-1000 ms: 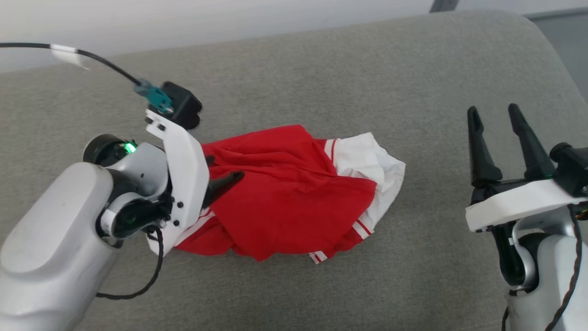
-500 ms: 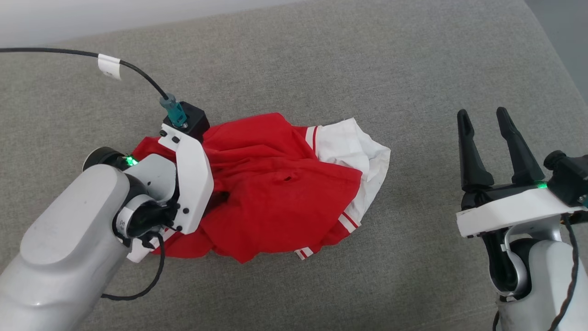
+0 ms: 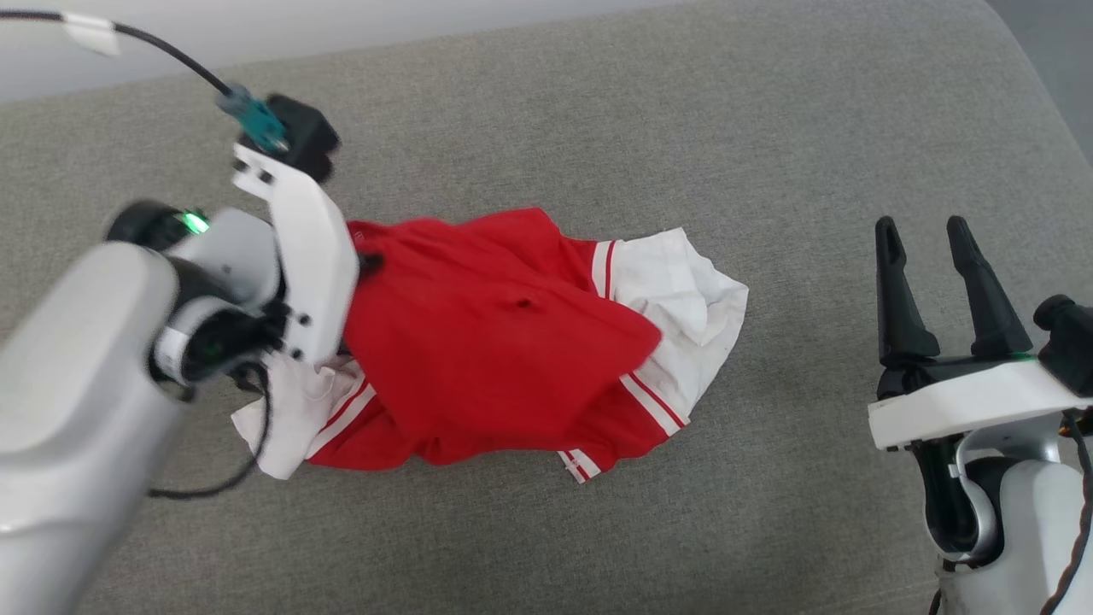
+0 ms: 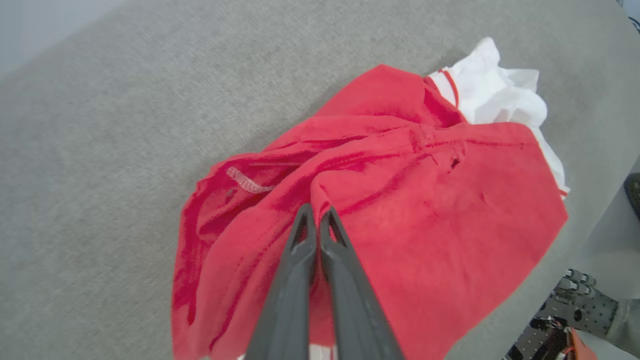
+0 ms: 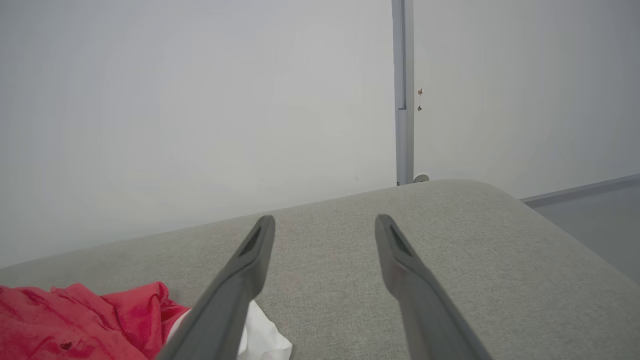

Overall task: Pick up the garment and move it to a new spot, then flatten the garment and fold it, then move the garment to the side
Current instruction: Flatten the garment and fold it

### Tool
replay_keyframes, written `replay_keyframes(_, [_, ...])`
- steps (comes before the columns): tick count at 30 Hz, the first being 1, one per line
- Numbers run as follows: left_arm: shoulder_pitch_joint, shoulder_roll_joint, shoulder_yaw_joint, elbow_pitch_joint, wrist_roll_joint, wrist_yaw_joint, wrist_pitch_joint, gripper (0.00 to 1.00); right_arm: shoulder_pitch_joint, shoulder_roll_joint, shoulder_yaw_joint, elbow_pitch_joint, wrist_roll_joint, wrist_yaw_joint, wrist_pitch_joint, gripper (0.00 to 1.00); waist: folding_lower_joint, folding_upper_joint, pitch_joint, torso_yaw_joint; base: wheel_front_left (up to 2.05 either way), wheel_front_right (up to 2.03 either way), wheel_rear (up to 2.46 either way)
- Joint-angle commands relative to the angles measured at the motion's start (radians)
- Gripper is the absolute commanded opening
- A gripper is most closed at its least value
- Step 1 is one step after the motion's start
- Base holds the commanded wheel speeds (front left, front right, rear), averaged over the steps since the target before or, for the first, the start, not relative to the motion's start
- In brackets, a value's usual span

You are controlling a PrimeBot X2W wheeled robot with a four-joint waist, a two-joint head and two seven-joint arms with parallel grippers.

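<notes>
The garment is a red T-shirt with white sleeves, lying crumpled in the middle of the grey cushion. A small hole shows in its red top layer. My left gripper is at the garment's left edge, and in the left wrist view its fingers are pressed together on a raised fold of the red cloth. My right gripper stands open at the right, apart from the shirt, with nothing between its fingers. In the right wrist view the right gripper points at the wall, with the garment at the lower left.
The cushion's rounded right edge drops to the floor. A pale wall with a vertical grey post stands behind it. A black cable arcs off my left wrist. A grey dotted object shows beyond the cushion's edge.
My left gripper went from open to shut on the red cloth and moved to the left, pulling the fold with it. The right gripper stayed open in place.
</notes>
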Motion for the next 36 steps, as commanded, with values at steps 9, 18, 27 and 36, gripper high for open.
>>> replay_keyframes(9, [-0.103,0.079,0.062,0.053,0.079,0.002,-0.107,0.00,0.025,0.000,0.001,-0.010,0.008,0.000,0.017,1.00,0.0000,0.0000,-0.004,0.002,0.00,0.00,0.00])
replay_keyframes(18, [-0.193,0.110,0.045,0.285,0.220,-0.013,-0.279,0.00,0.001,0.000,0.016,-0.014,0.016,0.000,0.023,1.00,0.0000,0.0000,0.040,-0.019,0.00,0.00,0.00])
replay_keyframes(27, [-0.262,0.030,0.022,0.499,0.199,-0.044,-0.367,1.00,-0.017,0.000,0.032,0.005,0.024,0.000,0.012,1.00,0.0000,0.0000,0.060,-0.016,0.00,0.00,0.00])
replay_keyframes(36, [-0.289,0.003,-0.046,0.424,0.098,-0.059,-0.189,1.00,0.003,0.000,0.018,0.003,0.013,0.000,0.019,1.00,0.0000,0.0000,0.036,0.020,0.00,0.00,0.00])
